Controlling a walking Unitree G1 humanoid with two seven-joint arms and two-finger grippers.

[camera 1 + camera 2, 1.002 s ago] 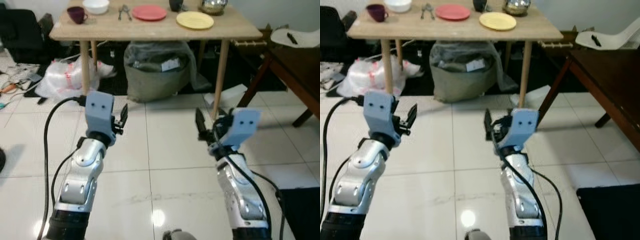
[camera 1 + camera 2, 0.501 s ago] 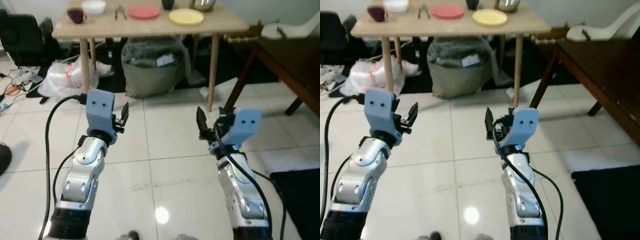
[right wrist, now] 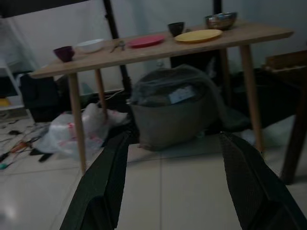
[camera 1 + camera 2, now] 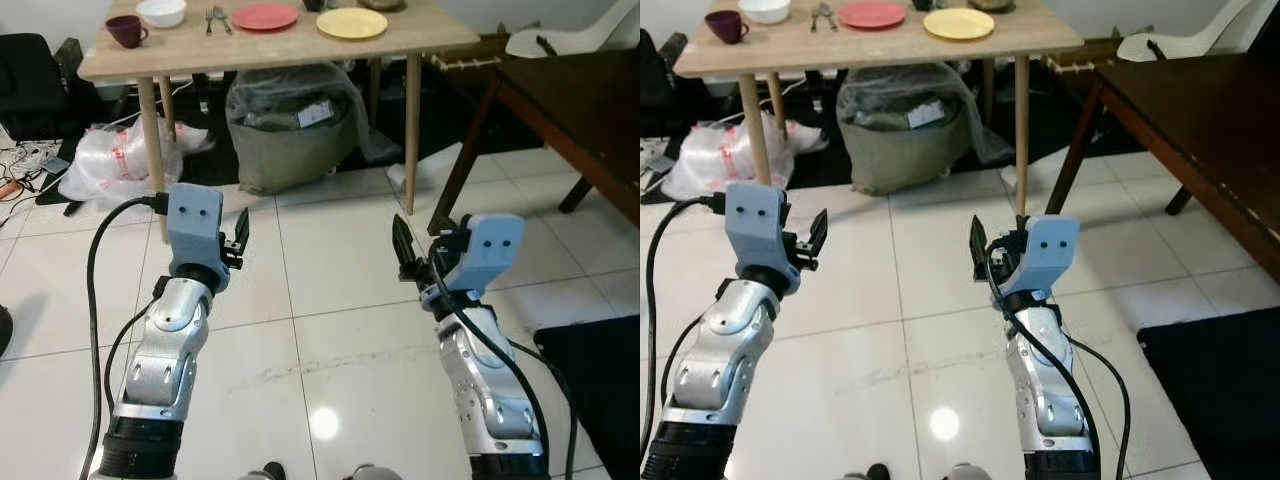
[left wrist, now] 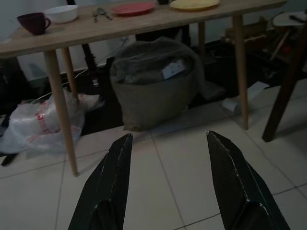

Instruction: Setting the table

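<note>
Ahead on wooden table (image 4: 300,45), yellow plate (image 4: 351,22), well beyond left gripper (image 5: 168,143) and right gripper (image 3: 175,139), apparently both spread, empty.

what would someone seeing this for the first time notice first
Two silver arms reach forward over the white tiled floor, the left gripper and the right gripper both empty with fingers apart. Beyond them stands a light wooden table carrying a red plate, a yellow plate, a white bowl and a dark purple cup. A grey-green sack sits underneath.
</note>
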